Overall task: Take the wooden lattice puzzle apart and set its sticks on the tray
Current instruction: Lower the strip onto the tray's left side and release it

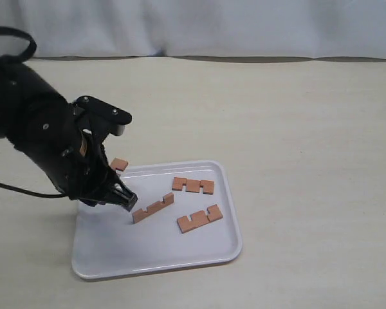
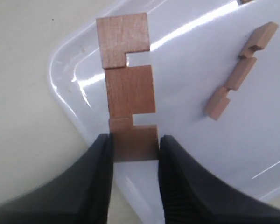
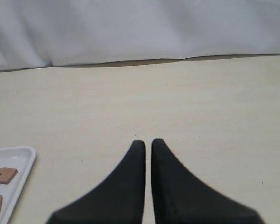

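Disassembly looks finished: three sticks point(image 1: 193, 185) lie apart on the tray point(image 1: 154, 254), and the fourth stick point(image 2: 130, 84) is clamped by one end in the left gripper point(image 2: 135, 140) at the tray's corner, needing only release. The right gripper point(image 3: 148, 142) hangs over the table point(image 3: 200, 102), jaws together and empty. No writing shows.

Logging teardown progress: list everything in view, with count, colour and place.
tray: one, white, on the table.
loose sticks: three, reddish-brown, lying apart on the tray.
held stick: one, reddish-brown, over the tray's corner.
table: one, beige, under everything.
cloth: one, white, behind the table.
left gripper: one, black, shut on the held stick.
right gripper: one, black, shut, empty, over the table beside the tray.
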Available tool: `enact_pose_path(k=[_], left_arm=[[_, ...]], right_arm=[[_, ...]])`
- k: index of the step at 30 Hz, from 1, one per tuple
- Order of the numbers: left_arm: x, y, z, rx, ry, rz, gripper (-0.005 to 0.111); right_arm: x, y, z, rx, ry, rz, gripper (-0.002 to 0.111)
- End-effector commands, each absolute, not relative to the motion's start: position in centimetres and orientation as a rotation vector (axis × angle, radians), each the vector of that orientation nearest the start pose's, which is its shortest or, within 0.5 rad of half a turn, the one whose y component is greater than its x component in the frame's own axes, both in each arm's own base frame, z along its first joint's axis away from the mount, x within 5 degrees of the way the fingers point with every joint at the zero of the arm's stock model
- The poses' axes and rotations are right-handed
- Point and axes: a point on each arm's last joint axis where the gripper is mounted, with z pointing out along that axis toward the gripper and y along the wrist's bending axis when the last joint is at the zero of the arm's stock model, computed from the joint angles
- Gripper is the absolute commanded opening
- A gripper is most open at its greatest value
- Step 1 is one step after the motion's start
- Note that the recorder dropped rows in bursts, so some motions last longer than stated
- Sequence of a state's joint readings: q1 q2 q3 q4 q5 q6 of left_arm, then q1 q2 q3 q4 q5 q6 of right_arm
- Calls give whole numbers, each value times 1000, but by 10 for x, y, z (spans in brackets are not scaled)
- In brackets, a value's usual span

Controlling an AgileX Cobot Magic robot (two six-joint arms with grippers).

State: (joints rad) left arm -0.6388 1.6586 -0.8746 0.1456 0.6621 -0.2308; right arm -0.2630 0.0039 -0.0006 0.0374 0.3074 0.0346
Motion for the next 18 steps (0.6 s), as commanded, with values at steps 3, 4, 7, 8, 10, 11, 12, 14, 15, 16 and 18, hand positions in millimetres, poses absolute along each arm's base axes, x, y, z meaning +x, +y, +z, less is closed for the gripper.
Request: enact_pose_path(k=[3, 4, 7, 8, 10, 11, 12, 14, 15, 16, 18], left_arm=[[238, -170, 153, 716, 2758, -65, 0], [239, -170, 151, 718, 2763, -63, 0], [239, -170, 145, 735, 2781, -40, 5], [239, -170, 142, 738, 2790, -35, 10], [240, -171, 137, 742, 2798, -32, 22], [240, -171, 135, 740, 2798, -36, 31], [241, -172, 133, 741, 2798, -36, 39], [241, -173, 133, 733, 2793, -48, 54], [242, -173, 135, 730, 2786, -52, 58], [243, -174, 138, 724, 2788, -54, 62], [244, -175, 145, 711, 2800, -52, 67]], right_arm=[[53, -13, 186, 289, 1758, -135, 4], [53, -14, 186, 291, 1758, -137, 4], [53, -14, 186, 298, 1757, -142, 4], [53, -14, 186, 300, 1756, -144, 4], [53, -14, 186, 300, 1756, -144, 4], [53, -14, 186, 300, 1756, -144, 4], [53, -14, 186, 300, 1756, -144, 4], [53, -14, 186, 300, 1756, -144, 4], [53, -14, 186, 300, 1756, -144, 4], [53, -14, 186, 300, 1756, -144, 4], [53, -14, 186, 300, 1756, -144, 4]])
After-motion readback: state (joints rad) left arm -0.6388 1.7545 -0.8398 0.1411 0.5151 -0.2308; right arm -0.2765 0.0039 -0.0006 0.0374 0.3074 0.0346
